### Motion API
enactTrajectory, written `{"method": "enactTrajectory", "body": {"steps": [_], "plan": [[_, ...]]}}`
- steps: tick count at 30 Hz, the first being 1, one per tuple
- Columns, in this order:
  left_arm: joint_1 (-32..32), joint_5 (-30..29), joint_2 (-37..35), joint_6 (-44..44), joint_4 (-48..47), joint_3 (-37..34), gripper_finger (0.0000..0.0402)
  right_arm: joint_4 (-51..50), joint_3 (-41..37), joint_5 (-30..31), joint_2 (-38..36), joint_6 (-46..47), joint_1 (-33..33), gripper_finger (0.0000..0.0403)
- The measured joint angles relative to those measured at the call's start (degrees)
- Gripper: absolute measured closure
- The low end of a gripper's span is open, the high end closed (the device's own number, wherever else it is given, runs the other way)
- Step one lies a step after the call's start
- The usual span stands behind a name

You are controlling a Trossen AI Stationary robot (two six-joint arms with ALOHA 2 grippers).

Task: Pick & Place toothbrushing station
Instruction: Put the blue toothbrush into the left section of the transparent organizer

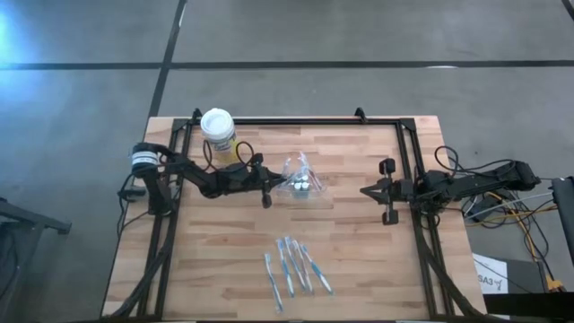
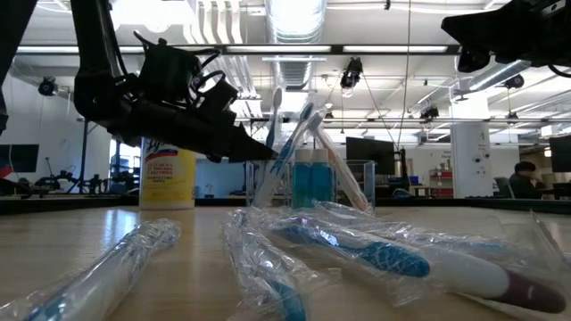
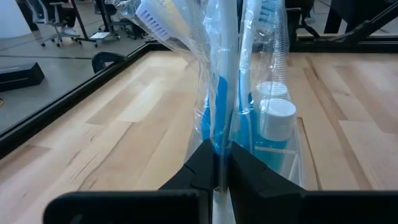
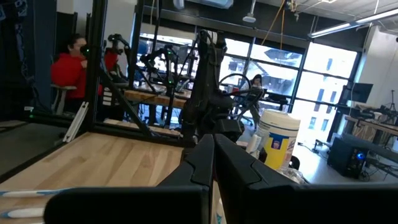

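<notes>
Wooden slatted table | your left gripper pinches a wrapped blue-and-white toothbrush over the clear plastic holder | right gripper closed, empty

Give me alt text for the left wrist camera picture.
The left gripper has its fingers shut on a plastic-wrapped blue and white toothbrush standing in a clear holder. More wrapped brushes and white-capped pieces stand in it, on a wooden table.

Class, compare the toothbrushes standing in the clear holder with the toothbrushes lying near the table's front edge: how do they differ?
The holder's toothbrushes stand upright; the loose toothbrushes lie flat. The left gripper is shut on one standing toothbrush; nothing touches the loose ones. Both groups are wrapped in clear plastic.
</notes>
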Motion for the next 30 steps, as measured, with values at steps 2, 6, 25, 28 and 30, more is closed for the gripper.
{"method": "enactTrajectory", "body": {"steps": [2,6,25,28,30], "plan": [[0.1,0.1,0.0,0.0,-0.1,0.0,0.0376,0.0,0.0,0.0,0.0,0.0,0.0,0.0394],[0.1,0.0,-0.7,-0.9,-0.8,0.0,0.0362,0.0,0.0,0.0,0.0,0.0,0.0,0.0394],[0.2,0.7,-5.2,-1.5,-1.6,-0.2,0.0238,0.0,0.0,0.0,0.0,0.4,0.0,0.0394],[0.2,0.7,-7.5,-0.9,-1.6,-0.2,0.0229,0.0,0.0,0.0,0.0,0.4,0.0,0.0394],[0.2,0.7,-8.7,-0.9,-1.6,-0.1,0.0226,0.0,0.0,0.0,0.0,0.4,0.0,0.0394]]}}
